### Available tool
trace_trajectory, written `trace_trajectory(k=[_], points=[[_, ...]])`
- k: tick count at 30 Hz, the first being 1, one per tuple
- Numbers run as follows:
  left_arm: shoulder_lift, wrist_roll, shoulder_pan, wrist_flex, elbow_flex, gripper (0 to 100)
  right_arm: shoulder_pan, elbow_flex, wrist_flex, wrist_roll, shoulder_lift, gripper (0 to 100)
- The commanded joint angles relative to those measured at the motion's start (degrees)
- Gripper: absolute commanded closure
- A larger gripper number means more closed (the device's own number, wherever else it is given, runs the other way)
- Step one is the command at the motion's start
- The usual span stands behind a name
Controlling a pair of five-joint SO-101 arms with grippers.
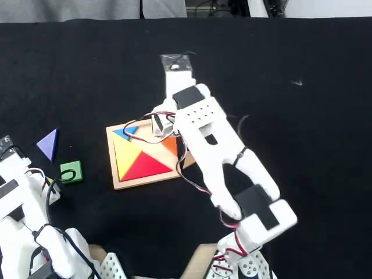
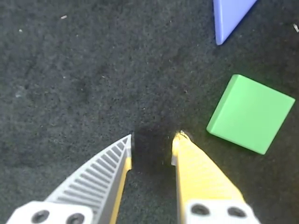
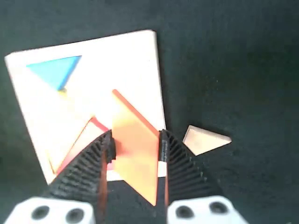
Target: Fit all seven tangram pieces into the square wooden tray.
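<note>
1. Orange piece [image 3: 135,149]: clamped edge to edge by the right gripper [image 3: 135,136] and held over one edge of the tray [image 3: 131,56]. It is judged light, thin and rigid, with smooth sides that may slip. A hold across two parallel edges, near the middle, should resist pivoting.
2. Tray contents: blue triangle [image 3: 56,70], yellow triangle [image 1: 125,156] and red triangle [image 1: 148,167], all lying flat.
3. Pale triangle [image 3: 205,139]: on the black cloth [image 2: 70,70], just beside the tray.
4. Green square [image 2: 250,114] and purple triangle [image 2: 231,16]: on the cloth, apart from the tray and near the left gripper [image 2: 154,138], which is spread and empty.
</note>
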Motion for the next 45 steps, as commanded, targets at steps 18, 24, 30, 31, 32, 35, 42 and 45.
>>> trace_trajectory(k=[18, 24, 30, 31, 32, 35, 42, 45], points=[[-1.3, 0.3, 0.7, -0.8, -0.2, 85, -4.7, -0.5, -7.6, 6.2, 10.2, 98.7], [-1.3, 0.3, 0.7, -0.8, -0.2, 85, -4.7, -0.2, -8.5, 12.3, 10.2, 98.7], [-1.3, 0.3, 0.7, -0.8, -0.2, 85, -4.7, -0.2, -7.5, 12.4, 10.2, 98.1], [-1.3, 0.3, 0.7, -0.8, -0.2, 85, -4.8, -0.3, -6.5, 12.4, 10.2, 96.3], [-1.3, 0.3, 0.7, -0.8, -0.2, 85, -5.0, -0.4, -5.8, 12.4, 10.2, 93.3], [-1.3, 0.3, 0.7, -0.8, -0.2, 85, -5.0, -0.3, -5.4, 12.5, 10.2, 84.3], [-1.3, 0.3, 0.7, -0.8, -0.2, 85, -5.1, -1.0, -5.2, 12.5, 9.4, 81.0], [-1.3, 0.3, 0.7, -0.8, -0.2, 85, -4.9, -1.2, -5.2, 12.5, 8.7, 81.0]])
